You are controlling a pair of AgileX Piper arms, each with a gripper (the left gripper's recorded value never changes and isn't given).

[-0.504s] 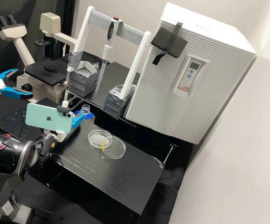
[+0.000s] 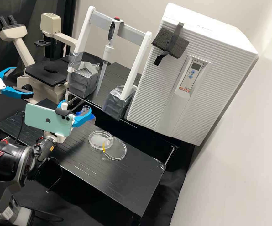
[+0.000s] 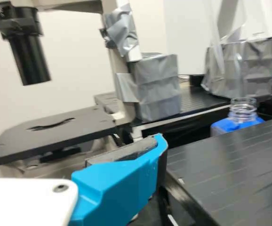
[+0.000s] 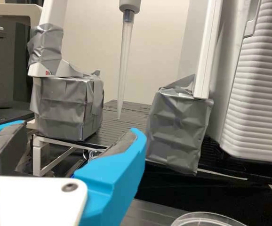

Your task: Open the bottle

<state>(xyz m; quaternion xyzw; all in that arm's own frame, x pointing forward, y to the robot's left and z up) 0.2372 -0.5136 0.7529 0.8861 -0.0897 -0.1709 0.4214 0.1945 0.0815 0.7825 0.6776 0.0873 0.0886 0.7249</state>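
Note:
The bottle (image 2: 86, 110) stands at the back edge of the black bench (image 2: 120, 179). It has a clear threaded neck with blue below it, and I see no cap on the mouth. The left wrist view shows the bottle (image 3: 242, 109) some way off. My right gripper (image 2: 72, 111) is open, its blue fingers spread just in front of the bottle's neck. The right wrist view has those fingers (image 4: 113, 159) apart, with a bit of clear rim low between them. My left gripper (image 2: 11, 82) is open at the far left by the microscope, away from the bottle; both fingers show.
Two clear petri dishes (image 2: 101, 139) (image 2: 114, 149) overlap on the bench's middle. A microscope (image 2: 32, 69) stands at back left. A pipette (image 2: 106, 56) hangs on a white stand with tape-wrapped feet (image 2: 82, 78). A large white machine (image 2: 192, 75) is at right. A mint-green phone (image 2: 48, 119) rides on the right arm.
The right gripper has risen, and both its fingers now show beside the neck. The left gripper has shifted slightly.

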